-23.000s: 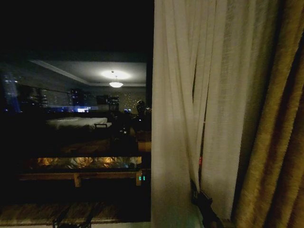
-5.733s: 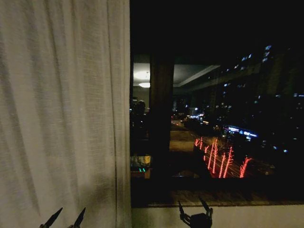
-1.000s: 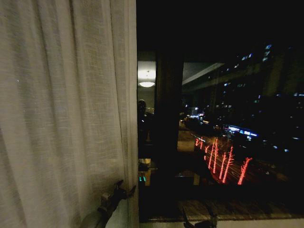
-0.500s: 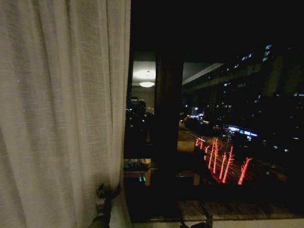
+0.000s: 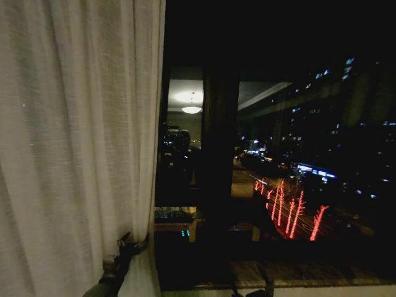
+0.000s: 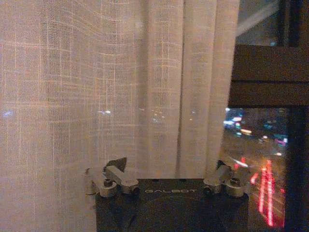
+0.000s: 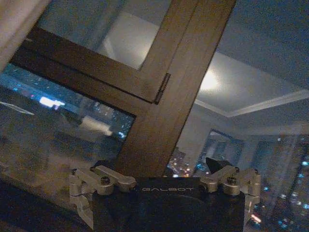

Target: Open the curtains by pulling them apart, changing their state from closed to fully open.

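Across the left third of the head view hung one sheer off-white curtain panel, pleated vertically, its inner edge falling from the top of the frame to the lower left.

Left gripper — at the lower left of the head view, set against the panel's inner edge close to the bottom; the fabric bunched at that point. In the left wrist view the left gripper had its fingers spread apart, with the hanging folds of the curtain panel lying between and beyond them; whether the fabric was actually pinched could not be told.

Right gripper — low at the bottom centre of the head view, near the window sill, well apart from the panel. In the right wrist view the right gripper was spread wide with nothing between its fingers, facing the dark brown window frame.

Window glass — uncovered across the centre and right of the head view, showing night-time city lights and a reflected ceiling lamp.
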